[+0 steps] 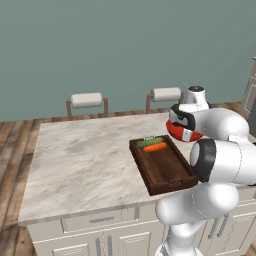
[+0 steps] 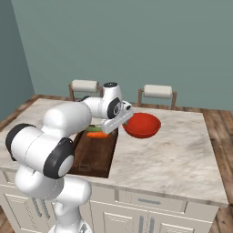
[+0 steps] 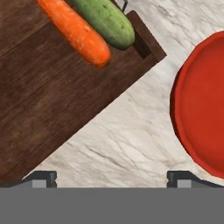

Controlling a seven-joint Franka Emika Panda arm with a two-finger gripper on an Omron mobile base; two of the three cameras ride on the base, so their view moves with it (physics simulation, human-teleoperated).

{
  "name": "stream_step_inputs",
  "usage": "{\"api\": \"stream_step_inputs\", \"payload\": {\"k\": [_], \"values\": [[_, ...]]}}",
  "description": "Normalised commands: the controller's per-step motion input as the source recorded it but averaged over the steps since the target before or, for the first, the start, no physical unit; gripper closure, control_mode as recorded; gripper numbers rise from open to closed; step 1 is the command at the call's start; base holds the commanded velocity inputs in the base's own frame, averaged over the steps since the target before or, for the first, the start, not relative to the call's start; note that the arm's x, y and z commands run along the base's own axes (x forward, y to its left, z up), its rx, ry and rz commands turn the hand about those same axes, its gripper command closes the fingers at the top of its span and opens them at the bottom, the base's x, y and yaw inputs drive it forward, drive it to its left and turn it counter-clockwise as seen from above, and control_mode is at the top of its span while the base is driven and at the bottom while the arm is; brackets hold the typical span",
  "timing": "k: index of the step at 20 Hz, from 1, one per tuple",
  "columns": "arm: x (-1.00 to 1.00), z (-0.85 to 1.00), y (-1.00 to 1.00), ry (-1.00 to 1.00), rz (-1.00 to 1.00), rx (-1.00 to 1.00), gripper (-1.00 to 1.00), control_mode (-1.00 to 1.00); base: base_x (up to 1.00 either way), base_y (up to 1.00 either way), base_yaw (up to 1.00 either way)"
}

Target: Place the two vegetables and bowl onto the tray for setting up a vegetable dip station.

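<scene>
Hand view: carrot and cucumber are laid in the tray; the pincer is spread wide beside the bowl on the desk, for grabbing next

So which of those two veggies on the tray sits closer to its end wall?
The green cucumber: it lies beside the tray's end rim, and the orange carrot lies beside it, further inward.

Teal wall, wooden floor, marble-topped island, two stools.
</scene>
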Motion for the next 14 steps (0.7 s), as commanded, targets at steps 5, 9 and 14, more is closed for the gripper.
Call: {"api": "stream_step_inputs", "payload": {"k": [5, 9, 14], "values": [[0.00, -0.15, -0.09, 0.00, 0.00, 0.00, -1.00, -1.00, 0.00, 0.00, 0.00], [0.00, -0.12, -0.03, 0.00, 0.00, 0.00, -1.00, -1.00, 0.00, 0.00, 0.00], [0.06, -0.11, 0.00, 0.00, 0.00, 0.00, -1.00, -1.00, 0.00, 0.00, 0.00]]}}
